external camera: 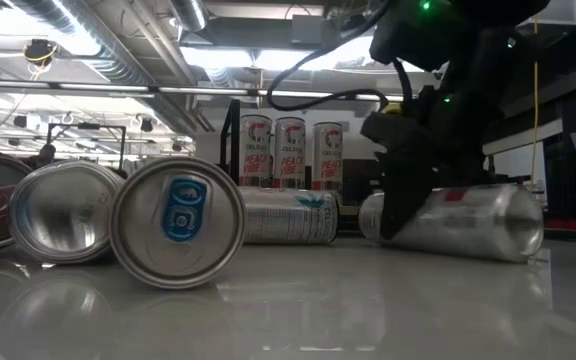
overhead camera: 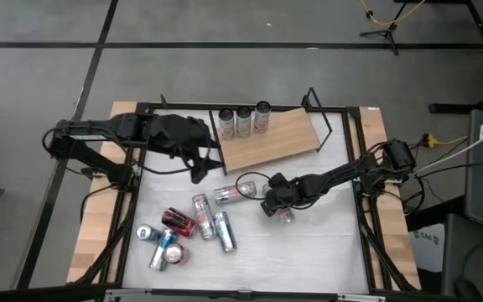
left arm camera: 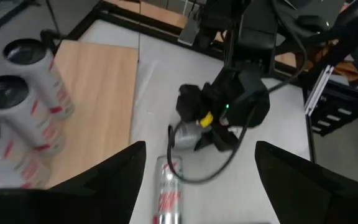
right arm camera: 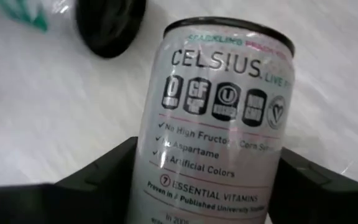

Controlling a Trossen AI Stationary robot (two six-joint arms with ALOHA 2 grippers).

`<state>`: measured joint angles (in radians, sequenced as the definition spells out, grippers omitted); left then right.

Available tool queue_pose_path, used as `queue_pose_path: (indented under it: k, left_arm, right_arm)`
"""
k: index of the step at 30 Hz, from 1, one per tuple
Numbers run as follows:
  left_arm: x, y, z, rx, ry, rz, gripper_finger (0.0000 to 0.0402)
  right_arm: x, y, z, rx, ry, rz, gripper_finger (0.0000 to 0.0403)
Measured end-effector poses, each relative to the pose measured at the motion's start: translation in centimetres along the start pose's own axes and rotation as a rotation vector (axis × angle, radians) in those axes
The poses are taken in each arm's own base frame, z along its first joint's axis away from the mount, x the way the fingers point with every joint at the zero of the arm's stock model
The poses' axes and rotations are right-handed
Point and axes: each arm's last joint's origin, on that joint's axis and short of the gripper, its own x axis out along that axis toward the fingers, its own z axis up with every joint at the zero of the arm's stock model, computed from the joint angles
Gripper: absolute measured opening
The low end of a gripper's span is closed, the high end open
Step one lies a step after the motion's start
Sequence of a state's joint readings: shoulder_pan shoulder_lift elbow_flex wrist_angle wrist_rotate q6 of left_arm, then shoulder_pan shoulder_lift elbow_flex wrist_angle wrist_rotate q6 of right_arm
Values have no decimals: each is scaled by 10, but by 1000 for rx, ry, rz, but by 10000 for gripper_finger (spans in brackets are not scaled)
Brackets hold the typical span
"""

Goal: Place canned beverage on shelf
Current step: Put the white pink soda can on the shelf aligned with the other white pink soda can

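1. From the high view I had the right claw (overhead camera: 280, 207) low over the white surface (overhead camera: 309, 243), just in front of the shelf (overhead camera: 271, 138), working on a white can (overhead camera: 286, 216) lying on its side. Three cans (overhead camera: 243, 120) stood upright in a row at the shelf's back edge, which left bare board in front of them for the next one. The left claw (overhead camera: 198, 172) was moving near the shelf's left corner, clear of the right arm's path. A loose cluster of cans (overhead camera: 187, 231) lay on the surface, well apart from the shelf, and one more can (overhead camera: 229, 195) lay just beside the right claw.

2. In the low view the right claw (external camera: 403, 205) came down onto the lying can (external camera: 468, 220), touching its left part; the can was still resting on the surface. The three shelf cans (external camera: 288, 150) stood behind.

3. In the left wrist view the left claw's fingers (left arm camera: 114, 180) stood wide apart and held nothing. It looked across at the right claw (left arm camera: 213, 121) over its can (left arm camera: 188, 134).

4. In the right wrist view the can (right arm camera: 219, 118) lay between the right claw's fingers (right arm camera: 92, 180), which straddled it. I could not tell whether they had closed on it yet. I judged the grasp to be in progress, with the lift to the shelf still ahead.
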<state>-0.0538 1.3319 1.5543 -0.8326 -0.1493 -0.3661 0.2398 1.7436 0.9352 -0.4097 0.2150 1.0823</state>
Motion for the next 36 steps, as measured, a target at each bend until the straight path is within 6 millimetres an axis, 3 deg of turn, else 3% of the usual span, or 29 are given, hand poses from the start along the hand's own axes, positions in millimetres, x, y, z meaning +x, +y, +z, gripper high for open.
queue_pose_path:
  k: [7, 13, 22, 29, 36]
  left_arm:
    - [24, -4, 5, -20, -43, 35, 295]
    - [19, -6, 0, -117, -35, 98, 295]
    - [10, -31, -25, -121, 71, 142, 295]
    - [5, -49, -34, -13, 103, 53, 295]
    - [2, -66, -32, 236, 68, -139, 295]
  right_arm:
    - [-16, -3, 1, -256, 13, 39, 253]
    - [-49, 1, 9, -438, -44, 171, 254]
    - [-97, 13, 25, -593, -263, 468, 253]
    - [-123, 35, 37, -633, -461, 824, 255]
    - [-145, 46, 42, -700, -569, 1108, 258]
